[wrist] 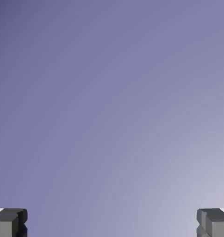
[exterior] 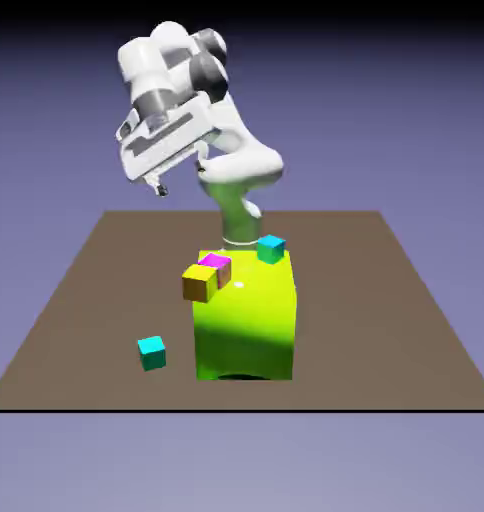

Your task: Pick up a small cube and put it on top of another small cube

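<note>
we take the large lime-green block (exterior: 244, 335) as landmark. the small turquoise cube (exterior: 152, 353), which we judge to be the one to lift, sits on the table beside the block, toward the exterior view's left and apart from it. it leans on nothing, so we expect free sides for a grip.

the gripper (exterior: 181, 179) is high above the block's level and off to the exterior view's left, tilted; its jaws are spread wide, with nothing between them. we read this as a raised starting pose, clear of the block; reaching the cube calls for a descent and a turn to point downward.

the small glossy yellow cube (exterior: 199, 284) and the small magenta cube (exterior: 217, 268) appear at the block's upper edge, on the exterior view's left; the yellow one reads as overhanging, though we cannot tell how it is supported. the small bluer teal cube (exterior: 271, 249) appears at the block's far corner, on the exterior view's right. which cube should receive the stack, we cannot tell.

surface: flat, matte, brown table (exterior: 386, 340), extending around the block. room: plain blue-violet backdrop (exterior: 406, 120), darker above; the hand view shows only this beyond the fingers.
</note>
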`<action>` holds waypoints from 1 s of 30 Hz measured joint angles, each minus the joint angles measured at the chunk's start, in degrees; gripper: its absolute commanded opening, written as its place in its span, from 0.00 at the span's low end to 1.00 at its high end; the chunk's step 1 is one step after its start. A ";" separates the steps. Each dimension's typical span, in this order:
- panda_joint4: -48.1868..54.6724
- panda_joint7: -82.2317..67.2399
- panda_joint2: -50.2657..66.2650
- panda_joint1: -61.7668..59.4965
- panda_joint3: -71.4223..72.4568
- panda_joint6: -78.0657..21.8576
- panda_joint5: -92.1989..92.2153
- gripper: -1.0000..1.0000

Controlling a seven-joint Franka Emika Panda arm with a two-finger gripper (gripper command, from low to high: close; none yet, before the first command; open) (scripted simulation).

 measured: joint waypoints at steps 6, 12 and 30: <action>6.15 3.75 -2.50 9.25 -12.46 -8.10 -0.42 0.50; 12.29 7.49 -5.00 18.50 -24.92 -16.20 -0.85 0.50; 30.73 18.73 -12.51 46.26 -62.29 -40.51 -2.12 0.50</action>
